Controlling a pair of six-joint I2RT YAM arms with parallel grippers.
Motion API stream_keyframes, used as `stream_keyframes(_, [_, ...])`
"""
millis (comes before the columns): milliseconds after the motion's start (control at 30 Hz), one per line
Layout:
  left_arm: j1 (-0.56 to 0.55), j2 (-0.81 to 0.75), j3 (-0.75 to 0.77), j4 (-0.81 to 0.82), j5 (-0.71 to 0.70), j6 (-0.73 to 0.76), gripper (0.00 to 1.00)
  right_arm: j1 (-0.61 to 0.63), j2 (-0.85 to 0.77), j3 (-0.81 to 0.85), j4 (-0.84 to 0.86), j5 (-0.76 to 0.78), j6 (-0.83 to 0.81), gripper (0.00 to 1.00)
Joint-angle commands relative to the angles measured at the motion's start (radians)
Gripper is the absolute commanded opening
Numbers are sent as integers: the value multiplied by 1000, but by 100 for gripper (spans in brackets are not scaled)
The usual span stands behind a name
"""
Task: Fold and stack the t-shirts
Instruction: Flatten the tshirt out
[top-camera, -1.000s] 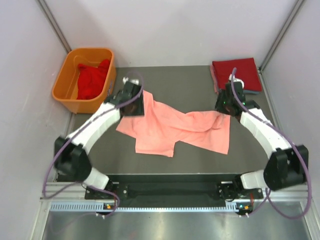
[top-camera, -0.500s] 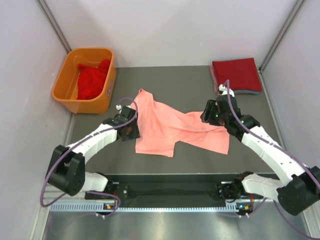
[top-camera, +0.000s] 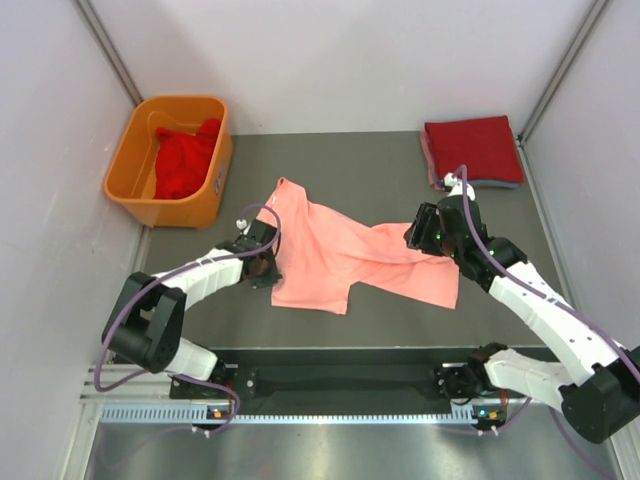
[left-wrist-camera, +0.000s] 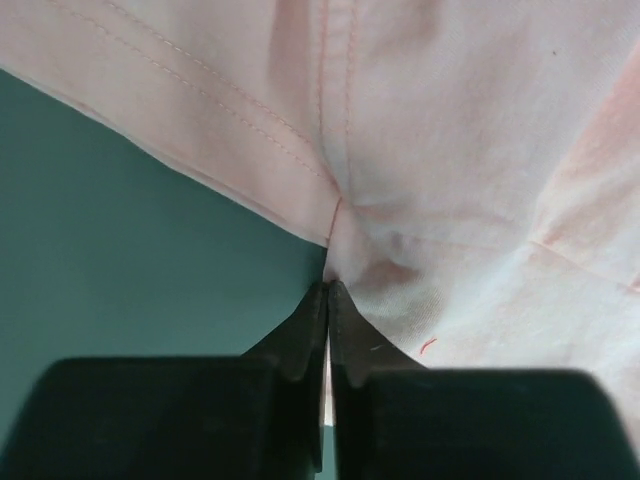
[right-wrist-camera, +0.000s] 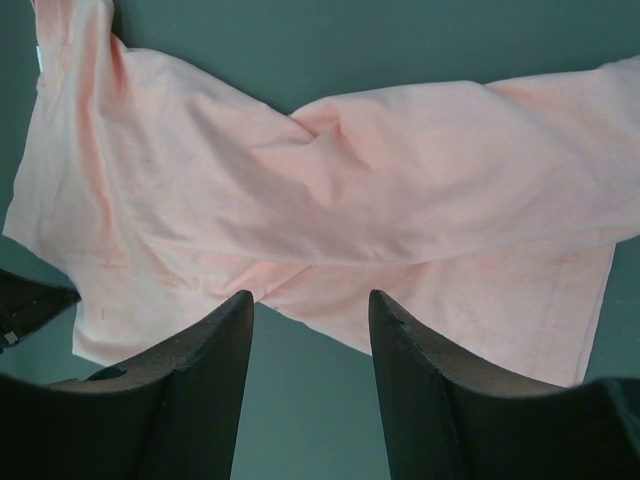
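Top view: pink t-shirt lies crumpled and unfolded mid-table, one corner reaching toward the far left, the wider part trailing right. Left claw sits low at the shirt's left edge, touching the cloth. Right claw is over the shirt's right part, near its upper edge; this view doesn't show whether it touches. Orange tub is at the far left corner, with loose red t-shirts bunched inside. A folded red t-shirt lies flat at the far right corner, well apart from the pink one; a thin blue-grey edge shows under it, can't tell what that is. Left wrist view: fingers are pressed together, tips right at the shirt's hemmed edge beside a seam. Cloth puckers into the tips and a pale sliver shows between them, so it reads as clamped on the pink shirt's edge. Bare table surface to the left. Right wrist view: fingers stand apart with nothing between them, only shirt and a strip of table below. The shirt fills most of the frame, creased, with a fold running across it. A dark tip of the left claw shows at the left border, at the cloth's edge.
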Motion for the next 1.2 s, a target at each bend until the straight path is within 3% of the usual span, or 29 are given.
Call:
stream_keyframes(0, [-10, -8, 15, -10, 7, -8, 0, 11, -26, -2, 14, 22, 3, 50])
stream_keyframes(200, [-21, -45, 210, -87, -45, 32, 0, 11, -28, -30, 26, 22, 5, 50])
stream_keyframes(400, [-21, 29, 329, -61, -47, 86, 0, 11, -34, -62, 34, 23, 3, 50])
stream_keyframes(500, [-21, 84, 406, -181, -120, 68, 0, 12, -39, -74, 41, 4, 5, 50])
stream_keyframes(567, [-21, 69, 376, -192, -128, 72, 5, 18, -43, -82, 43, 2, 6, 50])
stream_keyframes(667, [-21, -3, 256, -154, -69, 75, 28, 22, -46, -88, 50, -7, 9, 50])
stream_keyframes(700, [-21, -23, 226, -146, -55, 72, 30, 23, -46, -86, 50, -10, 9, 50])
stream_keyframes(900, [-54, -152, 60, -152, 13, 37, 37, 34, -46, -74, 53, -13, 3, 50])
stream_keyframes(1167, [-91, -129, -54, -98, 13, -26, 38, 40, -39, -76, 64, -13, 8, 50])
